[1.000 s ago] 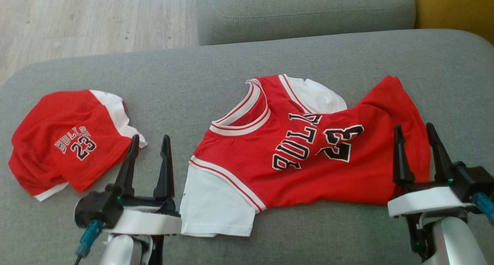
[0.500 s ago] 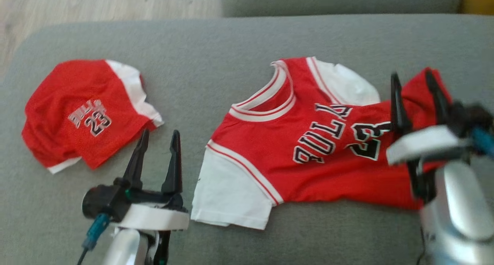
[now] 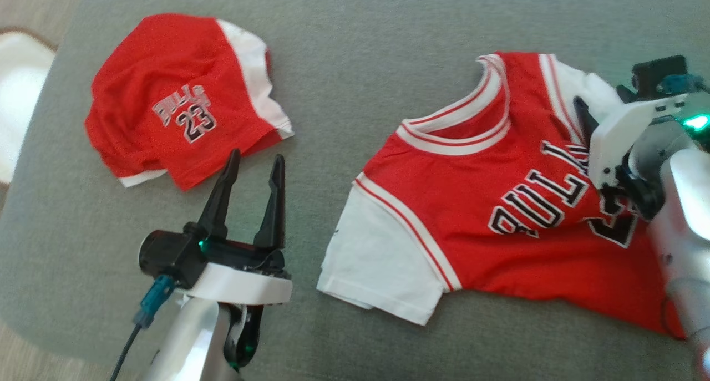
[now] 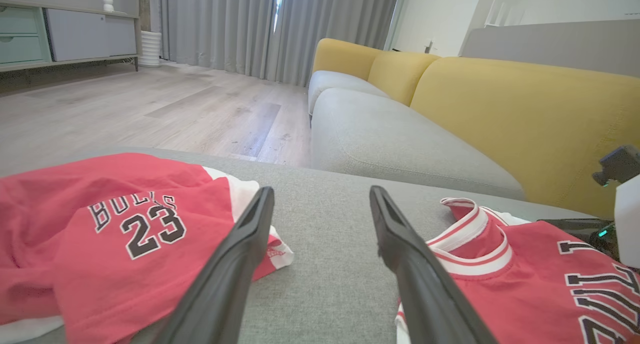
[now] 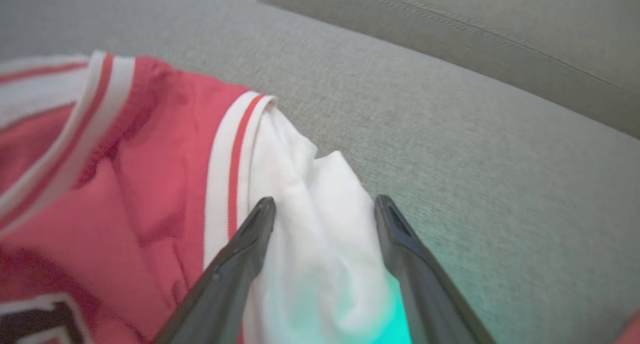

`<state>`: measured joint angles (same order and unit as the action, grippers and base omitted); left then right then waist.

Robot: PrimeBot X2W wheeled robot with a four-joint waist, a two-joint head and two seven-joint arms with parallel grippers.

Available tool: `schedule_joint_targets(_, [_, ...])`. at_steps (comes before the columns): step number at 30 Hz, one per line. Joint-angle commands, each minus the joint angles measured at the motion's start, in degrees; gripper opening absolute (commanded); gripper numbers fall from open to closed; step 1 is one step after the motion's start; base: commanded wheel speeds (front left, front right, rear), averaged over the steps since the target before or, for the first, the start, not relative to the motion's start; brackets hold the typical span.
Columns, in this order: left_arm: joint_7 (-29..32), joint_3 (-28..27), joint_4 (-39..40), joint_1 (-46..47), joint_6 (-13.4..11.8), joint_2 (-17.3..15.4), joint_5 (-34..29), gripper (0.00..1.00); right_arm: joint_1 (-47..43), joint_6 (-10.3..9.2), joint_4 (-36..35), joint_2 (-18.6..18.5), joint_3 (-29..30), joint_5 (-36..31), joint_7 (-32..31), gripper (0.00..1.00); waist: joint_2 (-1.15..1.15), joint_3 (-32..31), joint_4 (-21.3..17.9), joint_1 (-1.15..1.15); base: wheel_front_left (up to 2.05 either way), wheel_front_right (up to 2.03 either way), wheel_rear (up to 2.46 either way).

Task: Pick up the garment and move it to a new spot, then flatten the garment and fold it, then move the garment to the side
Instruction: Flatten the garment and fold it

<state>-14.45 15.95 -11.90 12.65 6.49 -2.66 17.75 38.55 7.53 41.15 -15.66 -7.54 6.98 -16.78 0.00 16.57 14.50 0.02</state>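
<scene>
On the grey cushion (image 3: 344, 48), my right gripper (image 5: 324, 206), spread apart, straddles the jersey's (image 3: 471, 203) far sleeve (image 5: 320, 254); left gripper (image 3: 257, 156) spread too.

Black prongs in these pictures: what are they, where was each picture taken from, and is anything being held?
They are the fingers of a two-armed robot's grippers. One picture looks down from its head; the other two look along each wrist. In the head view the left gripper is open, pointing between red Bulls shorts and a red Bulls jersey, both lying on a grey sofa cushion. In the right wrist view the right gripper stands open astride the jersey's white sleeve. Nothing is held yet.
</scene>
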Motion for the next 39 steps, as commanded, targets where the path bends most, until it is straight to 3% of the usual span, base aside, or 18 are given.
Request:
schedule_joint_targets(1, [-0.55,-1.11,1.63,2.18,-0.05,-0.21,0.34,1.00,2.05,-0.04,-0.19,-2.42,-4.08,-0.05,-1.40,1.00,0.00,1.77,2.21,-0.02,0.00,0.00,0.00])
schedule_joint_targets(5, [-0.55,-0.87,1.59,2.47,-0.11,-0.21,0.43,1.00,3.76,-0.04,3.90,-4.79,-9.08,2.78,-5.34,1.00,0.00,2.18,3.18,-0.02,0.00,0.00,0.00])
schedule_joint_targets(6, [-0.55,-0.88,1.61,2.49,-0.12,-0.21,0.46,1.00,4.28,-0.04,4.59,-5.37,-10.27,3.19,-6.08,0.84,0.00,2.28,3.33,-0.02,0.00,0.00,0.00])
schedule_joint_targets(7, [-0.55,-0.89,1.64,2.54,-0.12,-0.21,0.49,1.00,4.86,-0.04,5.03,-5.89,-11.44,3.57,-6.43,0.00,0.00,2.39,3.45,-0.02,0.00,0.00,0.00])
schedule_joint_targets(15, [-0.55,-0.03,2.09,3.24,-0.44,-0.21,1.19,1.00,13.28,-0.04,6.06,-8.82,-15.27,4.51,-1.69,0.00,0.00,3.24,4.68,-0.02,0.00,0.00,0.00])
schedule_joint_targets(23, [-0.55,1.26,3.04,3.38,-1.10,-0.21,3.29,1.00,26.56,-0.04,8.24,-11.21,-13.86,-6.25,11.07,0.00,0.00,4.21,7.21,-0.02,0.00,0.00,0.00])
schedule_joint_targets(32, [-0.55,1.81,3.32,4.00,-1.27,-0.21,4.59,1.00,36.05,-0.04,12.96,-9.45,-14.11,-15.44,18.07,0.00,0.00,5.97,9.59,-0.02,0.00,0.00,0.00])
schedule_joint_targets(33, [-0.55,1.81,3.34,4.02,-1.33,-0.21,4.72,1.00,36.87,-0.04,13.73,-9.06,-14.53,-16.27,18.42,0.78,0.00,6.20,9.63,-0.02,0.00,0.00,0.00])
schedule_joint_targets(34, [-0.55,1.76,3.38,4.07,-1.39,-0.21,4.83,1.00,37.68,-0.04,14.75,-8.64,-14.83,-16.79,18.47,1.00,0.00,6.43,9.60,-0.02,0.00,0.00,0.00])
schedule_joint_targets(39, [-0.55,0.61,3.38,4.24,-1.88,-0.21,4.89,1.00,40.17,-0.04,18.04,-5.95,-15.32,-17.69,20.25,1.00,0.00,6.50,8.07,-0.02,0.00,0.00,0.00])
